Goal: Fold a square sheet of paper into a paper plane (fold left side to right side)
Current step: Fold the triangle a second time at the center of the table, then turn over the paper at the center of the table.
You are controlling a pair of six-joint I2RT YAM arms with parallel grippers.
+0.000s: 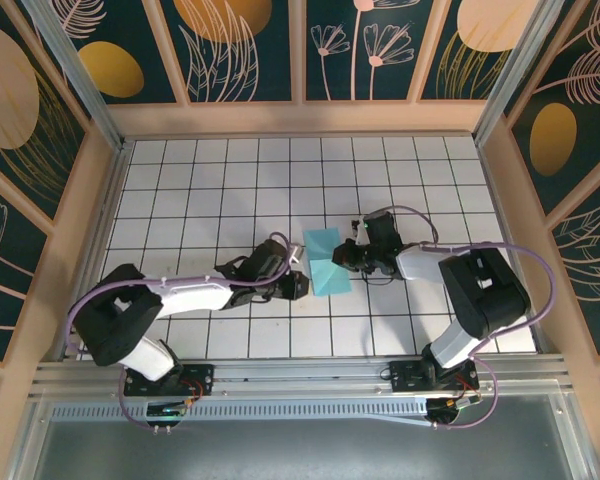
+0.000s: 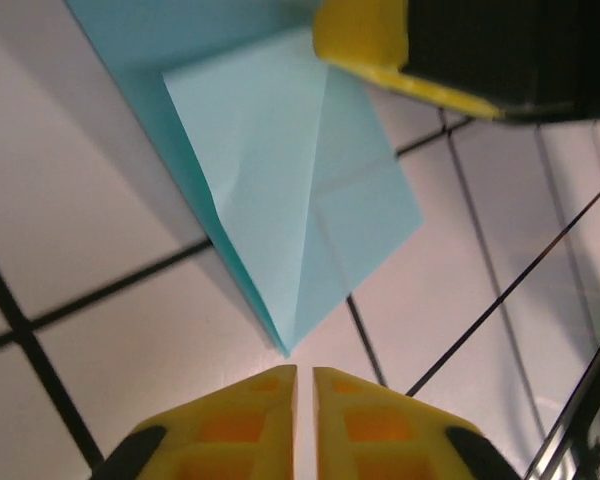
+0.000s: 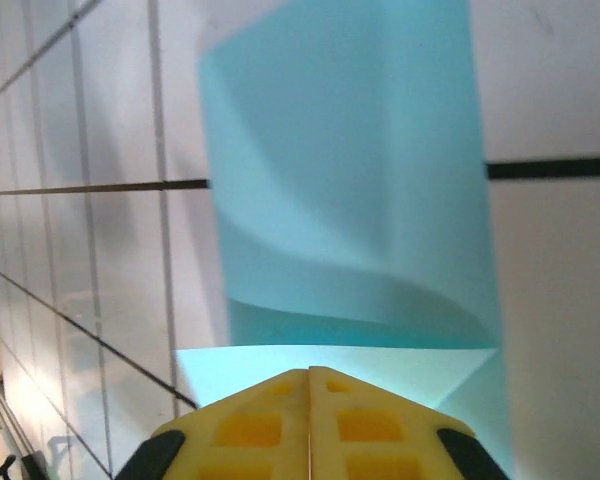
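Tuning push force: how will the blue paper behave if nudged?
Likely floppy: the square sheet of paper curves upward instead of lying flat. Probably very light, so it may slide on the smooth table. Folded flaps seem to hold their creases.

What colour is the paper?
The paper is turquoise-blue, paler on its folded-over side; the left wrist view shows it best.

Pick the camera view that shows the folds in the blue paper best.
Left wrist: the sheet of paper lies close, its folded flaps and creases sharp down to the pointed corner. Top external shows it small, creases unreadable. Right wrist shows the curved sheet and a paler folded flap, cropped.
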